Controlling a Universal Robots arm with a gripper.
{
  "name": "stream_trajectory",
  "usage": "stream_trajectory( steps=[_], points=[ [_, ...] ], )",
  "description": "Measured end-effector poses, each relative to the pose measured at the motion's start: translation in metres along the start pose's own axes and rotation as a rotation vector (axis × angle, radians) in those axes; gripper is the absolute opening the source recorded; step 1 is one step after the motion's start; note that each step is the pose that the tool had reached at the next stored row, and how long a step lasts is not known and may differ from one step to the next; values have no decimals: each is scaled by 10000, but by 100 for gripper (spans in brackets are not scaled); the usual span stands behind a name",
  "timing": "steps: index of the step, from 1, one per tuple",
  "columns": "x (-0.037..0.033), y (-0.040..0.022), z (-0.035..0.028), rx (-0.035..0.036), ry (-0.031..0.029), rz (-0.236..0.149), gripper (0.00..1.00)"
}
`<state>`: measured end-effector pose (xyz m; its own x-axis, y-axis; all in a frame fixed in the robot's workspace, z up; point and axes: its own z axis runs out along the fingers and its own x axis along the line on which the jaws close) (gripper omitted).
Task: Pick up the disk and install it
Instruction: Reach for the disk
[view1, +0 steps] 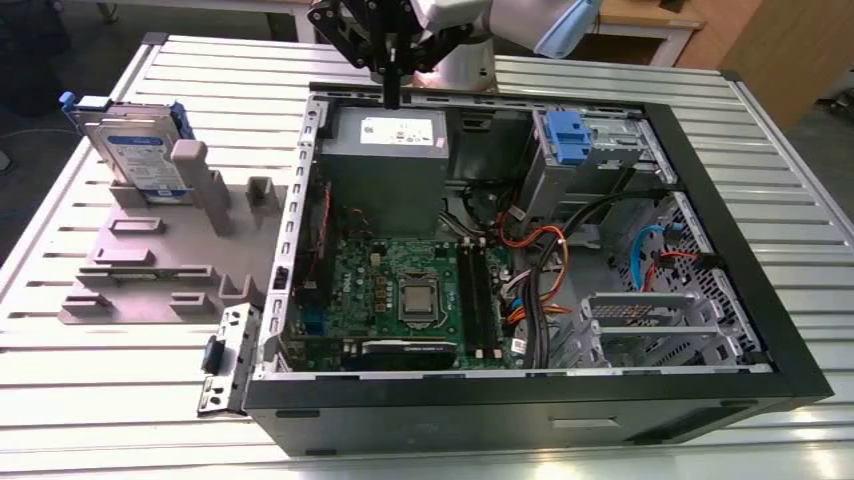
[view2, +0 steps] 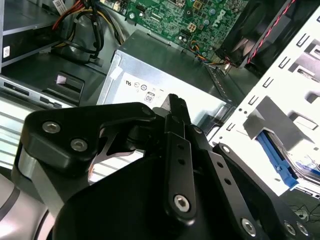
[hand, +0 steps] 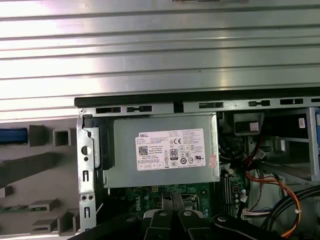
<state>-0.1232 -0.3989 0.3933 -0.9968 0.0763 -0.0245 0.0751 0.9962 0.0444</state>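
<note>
Open computer case (view1: 534, 400), grey power supply (view1: 387, 170), green motherboard (view1: 400, 275), slatted table (view1: 107, 400)

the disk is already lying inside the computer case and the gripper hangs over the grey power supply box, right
Not quite. The exterior view shows the disk standing upright in the grey holder outside the computer case, on the exterior view's left, not lying inside it. The gripper does hang over the grey power supply box.
</note>
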Motion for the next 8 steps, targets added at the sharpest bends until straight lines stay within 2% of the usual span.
stream_trajectory(
  steps=[8],
  points=[
    [44,-3,-1,0,0,-1,11]
  ],
)
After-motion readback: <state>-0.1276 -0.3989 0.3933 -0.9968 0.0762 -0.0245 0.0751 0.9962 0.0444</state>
